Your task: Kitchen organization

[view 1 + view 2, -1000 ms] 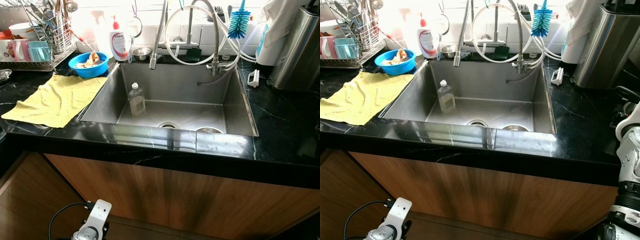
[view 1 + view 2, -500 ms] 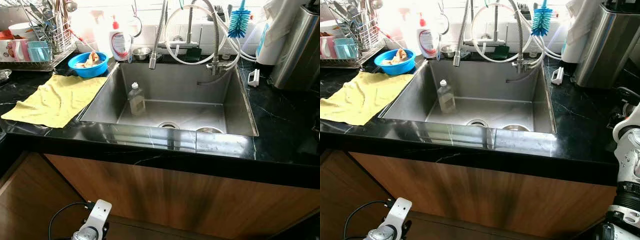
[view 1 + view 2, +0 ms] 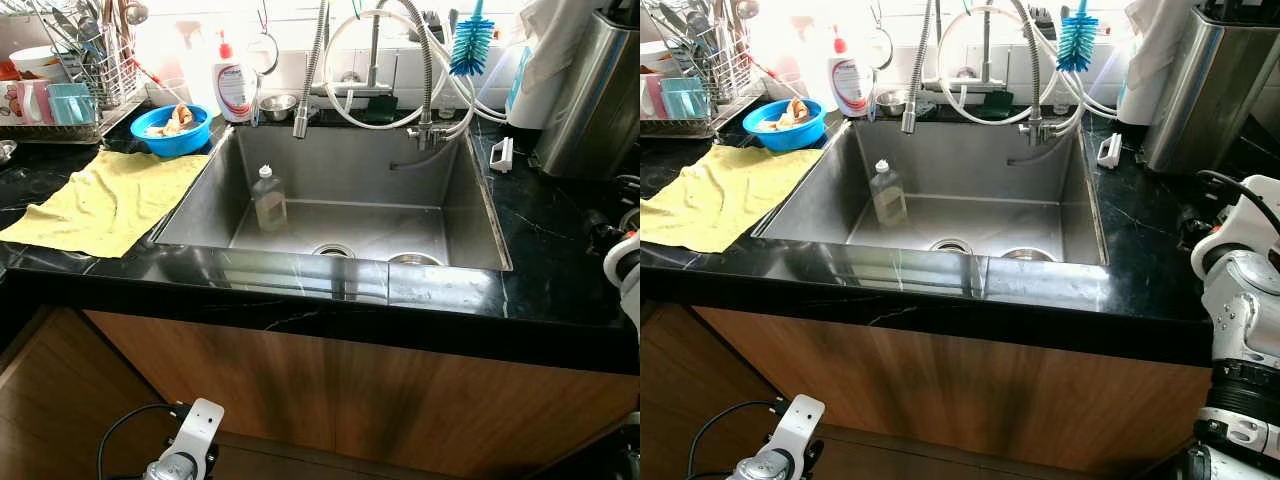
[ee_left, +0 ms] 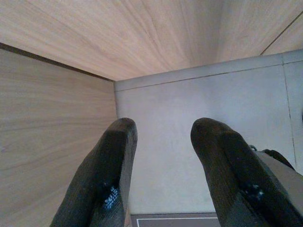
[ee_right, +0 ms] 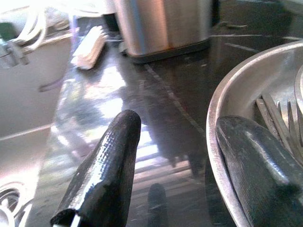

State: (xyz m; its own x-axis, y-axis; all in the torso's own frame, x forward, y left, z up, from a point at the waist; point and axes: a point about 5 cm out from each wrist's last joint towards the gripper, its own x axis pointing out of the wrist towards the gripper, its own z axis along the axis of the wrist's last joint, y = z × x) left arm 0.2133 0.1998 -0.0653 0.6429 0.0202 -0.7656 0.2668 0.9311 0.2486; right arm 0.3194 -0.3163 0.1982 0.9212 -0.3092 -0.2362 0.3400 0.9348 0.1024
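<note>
My right gripper (image 5: 177, 122) is open over the black counter to the right of the sink. One finger (image 5: 102, 179) is above the bare counter. The other finger (image 5: 258, 175) lies inside a shiny metal bowl (image 5: 215, 142) that holds forks (image 5: 279, 123), so the rim sits between the jaws. My right arm (image 3: 1240, 290) stands at the counter's right end. My left gripper (image 4: 163, 127) hangs open low by the wooden cabinet front, with nothing between its fingers. The left arm (image 3: 185, 450) shows at the bottom.
The steel sink (image 3: 340, 278) holds a small clear bottle (image 3: 268, 198). On its left lie a yellow cloth (image 3: 100, 200), a blue bowl (image 3: 172, 128), a dish rack (image 3: 70, 90) and a soap bottle (image 3: 232, 88). A tall steel container (image 3: 590, 100) stands at the back right.
My right arm has moved a little at counter height at the right and come further into view. The camera has shifted a little. The sink and counter things stay put.
</note>
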